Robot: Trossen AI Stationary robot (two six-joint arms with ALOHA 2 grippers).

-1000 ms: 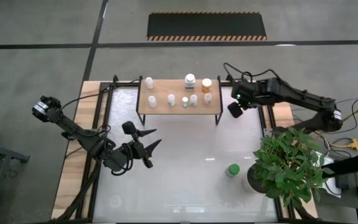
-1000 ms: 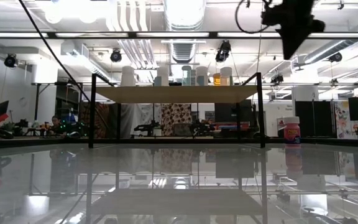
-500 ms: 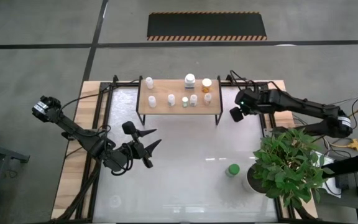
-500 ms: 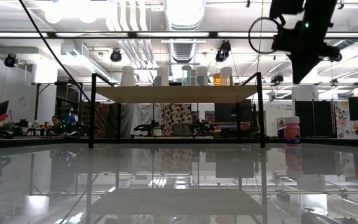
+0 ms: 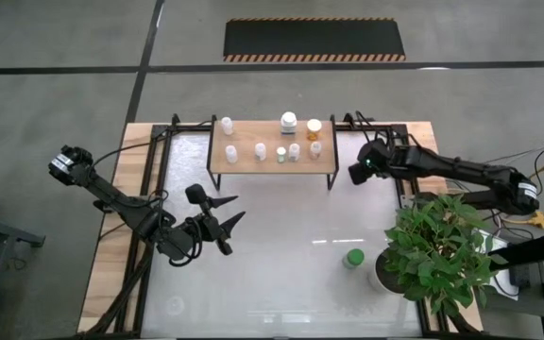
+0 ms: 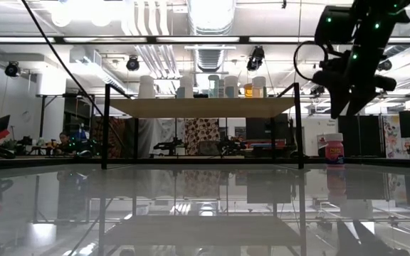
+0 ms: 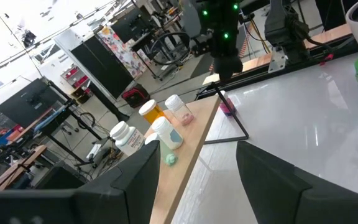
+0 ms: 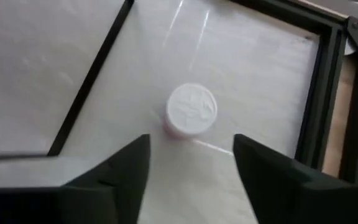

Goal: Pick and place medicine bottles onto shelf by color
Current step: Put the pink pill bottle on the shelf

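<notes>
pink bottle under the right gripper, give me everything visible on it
The pink bottle stands upright on the white tabletop, beside the shelf's black leg, apart from it. It has a round white embossed cap and a pink body with a label. The right gripper hovers above it, fingers open, touching nothing.

Right pincer hangs just beside the shelf; left pincer waits, fingers spread.

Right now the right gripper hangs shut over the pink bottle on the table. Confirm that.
Not shut. The right gripper hangs open over the pink bottle on the table. The right wrist view shows its fingers apart, one on either side of the bottle's white cap.
</notes>
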